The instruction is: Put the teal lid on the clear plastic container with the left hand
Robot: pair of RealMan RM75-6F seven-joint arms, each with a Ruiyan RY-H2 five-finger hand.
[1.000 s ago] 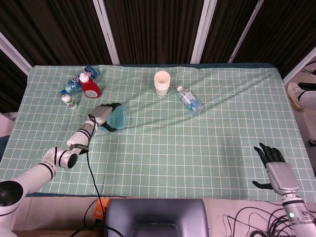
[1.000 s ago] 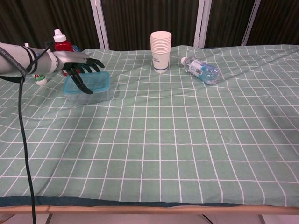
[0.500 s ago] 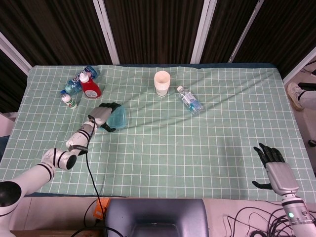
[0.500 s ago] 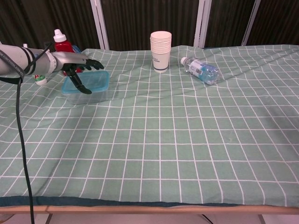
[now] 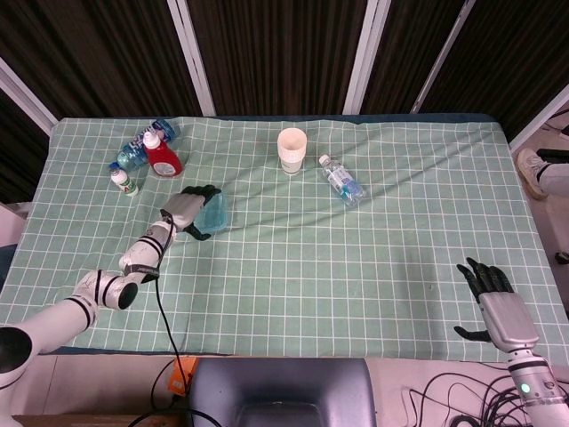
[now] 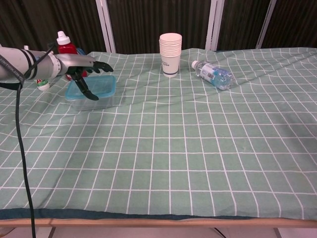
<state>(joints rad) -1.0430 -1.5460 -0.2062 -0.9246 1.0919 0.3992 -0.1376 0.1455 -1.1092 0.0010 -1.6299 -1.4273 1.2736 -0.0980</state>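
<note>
**Lid sits on the container under my left hand**

From the chest camera I see the teal lid [image 6: 95, 86] lying flat on top of the clear plastic container [image 6: 94, 100], which stands on the left part of the table. My left hand [image 6: 79, 69] hovers over the lid's near-left edge, fingers spread, the thumb reaching down to the lid; whether it pinches the lid or only touches it I cannot tell. The head camera looks down on the same spot, where the hand covers the lid's left side and the container wall is hidden beneath the lid.

Only the head camera shows my right hand [image 5: 493, 298], at the near right corner of the table, fingers apart and holding nothing.

Behind the container the chest view shows a red bottle [image 6: 65, 46] with a white cap. The head view shows what lies around it: a blue bottle [image 5: 142, 145] lying down and a small white bottle [image 5: 124, 179]. A stack of paper cups [image 6: 170, 54] stands mid-table at the back, with a water bottle [image 6: 214, 74] on its side to the right.

A green checked tablecloth [image 5: 356, 258], slightly wrinkled, covers the table. Dark curtains with white frames stand behind.
</note>
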